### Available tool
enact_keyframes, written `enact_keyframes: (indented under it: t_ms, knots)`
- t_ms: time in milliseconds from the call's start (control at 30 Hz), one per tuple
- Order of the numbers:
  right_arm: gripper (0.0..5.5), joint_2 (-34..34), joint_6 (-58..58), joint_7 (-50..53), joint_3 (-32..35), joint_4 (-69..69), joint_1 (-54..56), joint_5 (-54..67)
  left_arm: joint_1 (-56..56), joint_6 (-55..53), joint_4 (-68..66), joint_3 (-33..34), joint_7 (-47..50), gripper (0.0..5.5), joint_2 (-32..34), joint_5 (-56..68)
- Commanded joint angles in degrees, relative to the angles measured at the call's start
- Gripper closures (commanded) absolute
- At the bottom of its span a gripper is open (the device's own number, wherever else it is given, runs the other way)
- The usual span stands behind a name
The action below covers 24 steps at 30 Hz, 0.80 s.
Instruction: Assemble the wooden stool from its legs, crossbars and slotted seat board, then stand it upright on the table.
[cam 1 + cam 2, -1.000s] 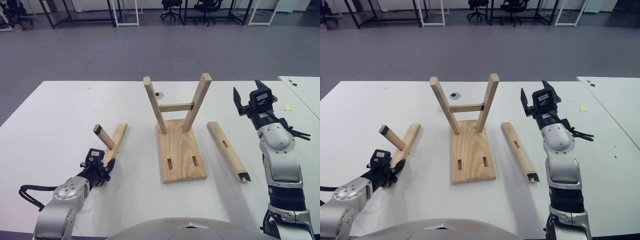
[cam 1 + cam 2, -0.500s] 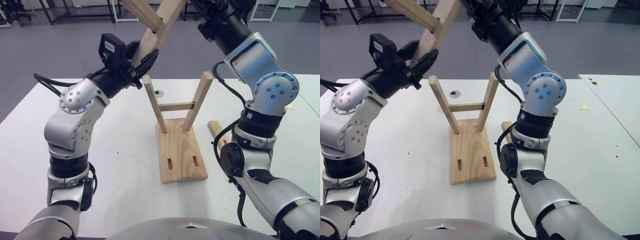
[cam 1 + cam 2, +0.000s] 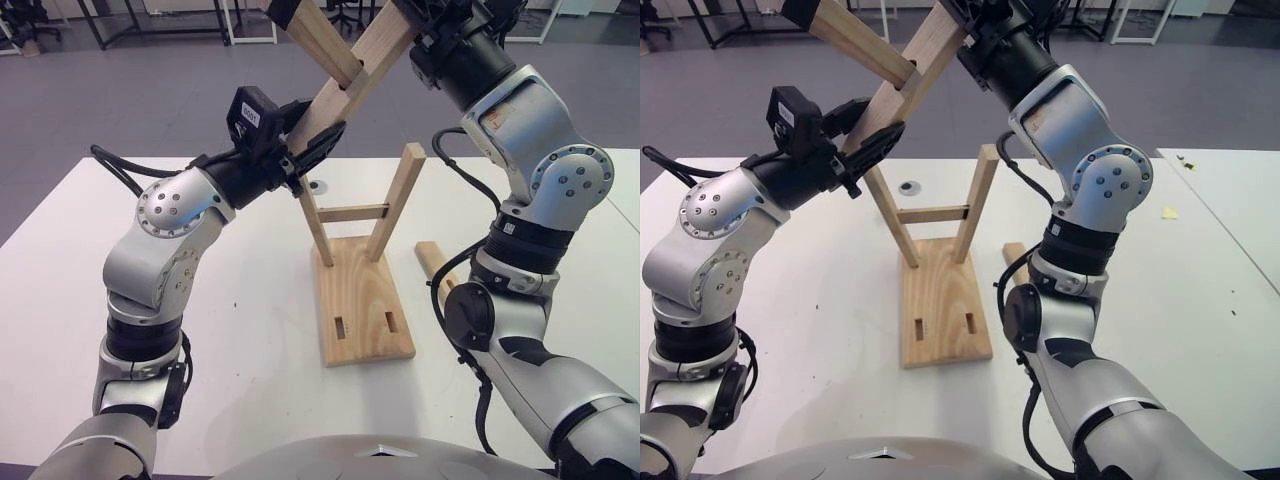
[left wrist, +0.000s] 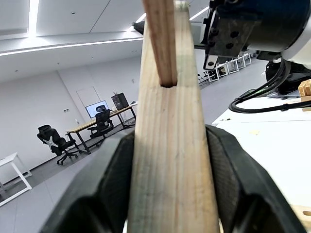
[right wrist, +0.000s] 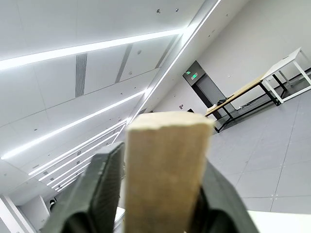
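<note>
One flat seat board (image 3: 364, 292) (pale, grained)

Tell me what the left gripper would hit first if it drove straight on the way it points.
Probably the right gripper, clamped on the far end of the same leg that the left gripper holds; depth is hard to judge.
</note>
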State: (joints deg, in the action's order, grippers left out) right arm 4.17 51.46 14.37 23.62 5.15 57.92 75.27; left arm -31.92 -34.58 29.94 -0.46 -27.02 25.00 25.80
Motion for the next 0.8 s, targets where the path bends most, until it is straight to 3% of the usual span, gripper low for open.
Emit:
enact_keyframes:
  t_ms: [33,133,300,467,600,800]
  knots:
    - [4.47,1.0,0.1,3.9,0.5,0.2,-0.9,4.7,0.8,1.1,0.9,-0.7,-1.0,3.46,1.0,-0.9]
    - [4.47,2.3,-0.8,6.8,0.3,3.9,-3.7,5.6,1.8,-0.5,2.0,-1.8,-2.4,3.02,2.0,-0.3]
    - [4.47,7.1,-2.6,15.6,4.8,17.1,-20.5,12.0,7.8,-2.9,7.3,-3.5,-5.5,2.3,4.7,1.7]
    - [4.47,13.1,-3.3,19.6,3.8,31.9,-44.9,22.7,21.7,-6.1,15.1,4.2,-5.0,1.37,7.3,7.2]
    - [4.47,14.6,-5.6,11.7,1.8,38.1,-59.3,14.1,31.5,-4.7,14.5,8.3,-3.7,0.75,7.8,6.0]
    - [4.47,12.8,-12.9,0.8,-5.2,39.8,-69.0,-5.2,35.0,-1.6,10.5,9.4,-1.0,0.72,6.6,2.6]
